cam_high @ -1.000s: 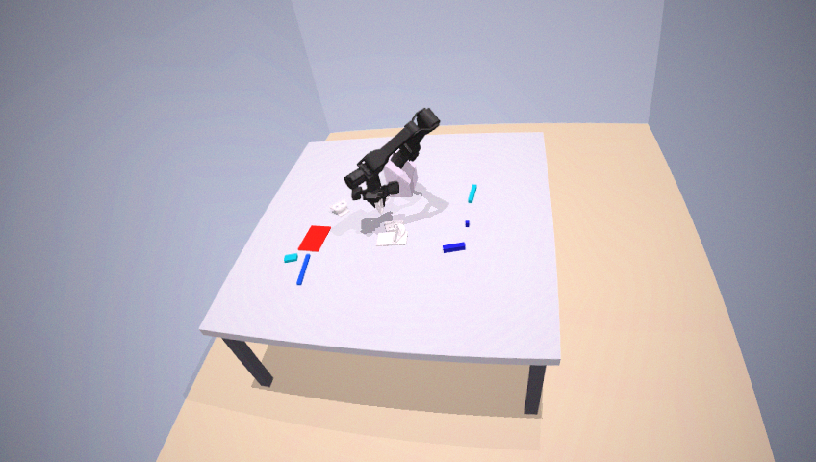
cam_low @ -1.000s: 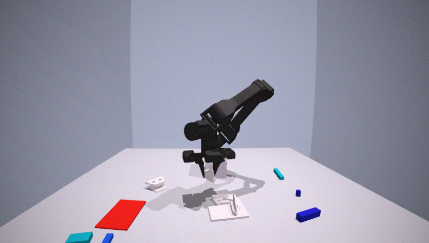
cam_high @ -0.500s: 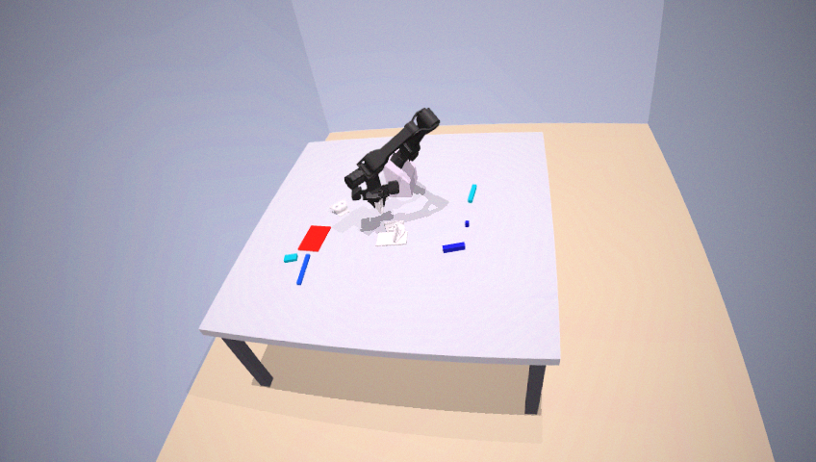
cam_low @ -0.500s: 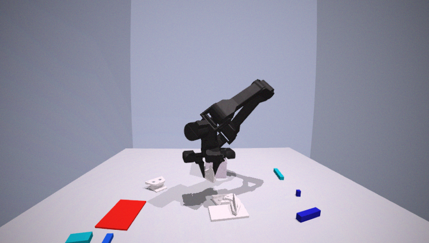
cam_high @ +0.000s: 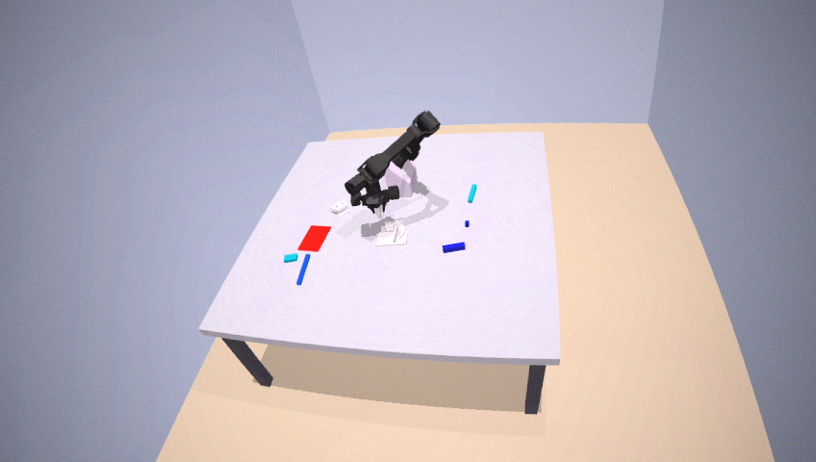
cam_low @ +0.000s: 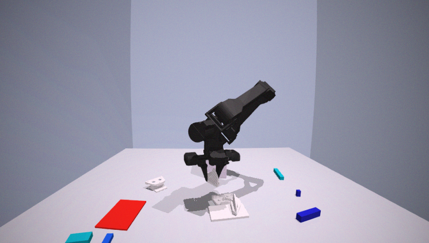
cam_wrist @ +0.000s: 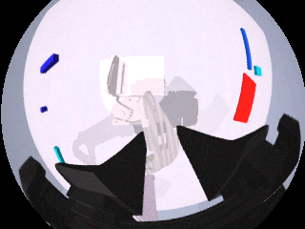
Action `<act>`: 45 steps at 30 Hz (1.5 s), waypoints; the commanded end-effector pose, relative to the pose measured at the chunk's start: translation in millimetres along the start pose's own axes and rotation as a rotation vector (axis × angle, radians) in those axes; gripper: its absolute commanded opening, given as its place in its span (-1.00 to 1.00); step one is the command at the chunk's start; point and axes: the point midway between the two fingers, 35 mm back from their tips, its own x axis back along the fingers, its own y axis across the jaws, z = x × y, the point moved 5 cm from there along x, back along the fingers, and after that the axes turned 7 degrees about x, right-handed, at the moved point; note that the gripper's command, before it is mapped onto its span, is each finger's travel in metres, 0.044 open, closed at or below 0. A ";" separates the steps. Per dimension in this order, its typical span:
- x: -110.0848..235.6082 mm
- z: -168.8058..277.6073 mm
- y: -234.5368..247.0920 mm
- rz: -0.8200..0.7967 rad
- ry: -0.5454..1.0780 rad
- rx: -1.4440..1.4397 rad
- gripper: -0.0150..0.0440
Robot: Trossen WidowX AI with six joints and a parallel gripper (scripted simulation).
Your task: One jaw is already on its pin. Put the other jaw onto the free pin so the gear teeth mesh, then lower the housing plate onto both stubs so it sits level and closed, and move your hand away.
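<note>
My gripper is shut on a white, ridged loose jaw, held tilted above the table, behind the white base. The mounted jaw stands on the base's right side in the exterior view. The gripper's shadow falls beside the base. In the wrist view the loose jaw's far end overlaps the rear of the base. The free pin cannot be made out. The white housing plate, with two holes, rests on a small support to the left.
A red flat panel, a cyan block and a blue bar lie at the front left. A dark blue block, a small blue cube and a cyan bar lie at the right.
</note>
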 end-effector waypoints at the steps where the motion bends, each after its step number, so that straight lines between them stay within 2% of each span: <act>1: -1.3 -13.5 -2.2 -0.009 -0.001 -0.012 -0.04; 15: -3.0 -56.7 -1.4 -0.013 -0.003 -0.010 -0.04; 45: -3.0 -56.9 -1.4 -0.013 -0.003 -0.022 -0.04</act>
